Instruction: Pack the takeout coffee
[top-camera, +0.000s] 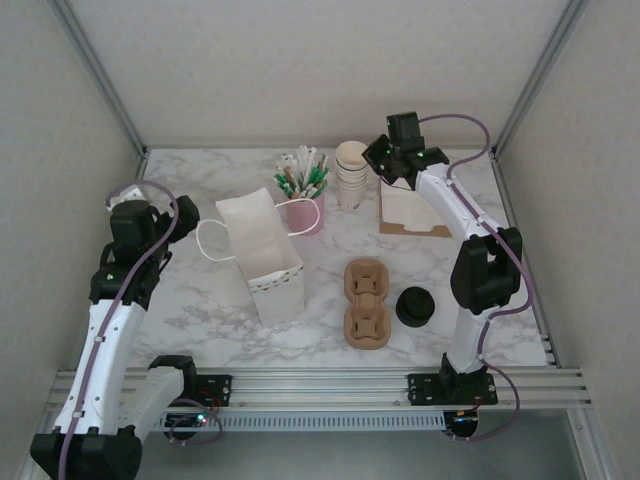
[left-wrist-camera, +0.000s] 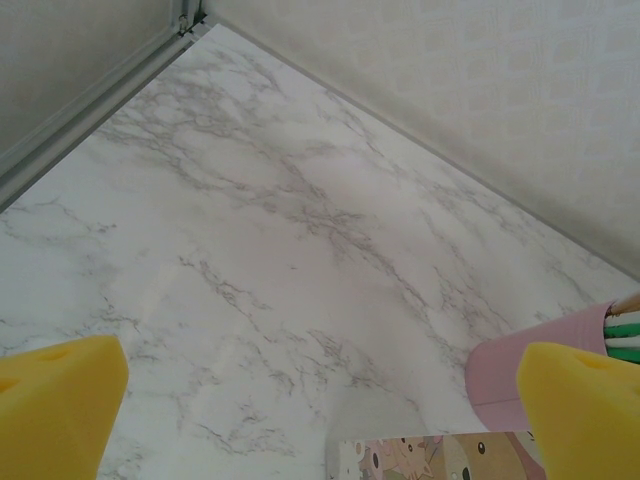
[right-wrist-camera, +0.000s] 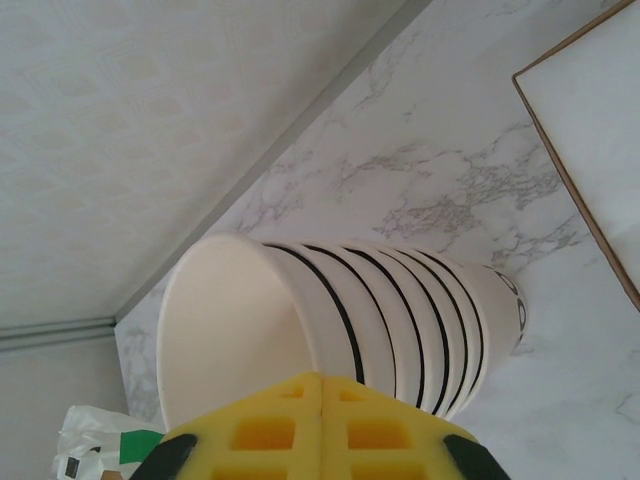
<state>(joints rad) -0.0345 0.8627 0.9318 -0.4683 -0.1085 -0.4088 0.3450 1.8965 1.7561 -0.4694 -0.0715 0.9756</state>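
None of the holes in the carrier (top-camera: 366, 303) is filled. Beyond it, the right gripper (right-wrist-camera: 322, 405) has its jaws together at the rim of the cup stack (right-wrist-camera: 400, 320). Well left of it, the left gripper (left-wrist-camera: 320, 405) has its jaws apart.

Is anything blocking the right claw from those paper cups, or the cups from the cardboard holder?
Nothing visible. The right gripper is shut right at the rim of the stack of cups. Between the stack and the cardboard holder lies bare table, with the pink cup to one side and the paper sheets to the other.
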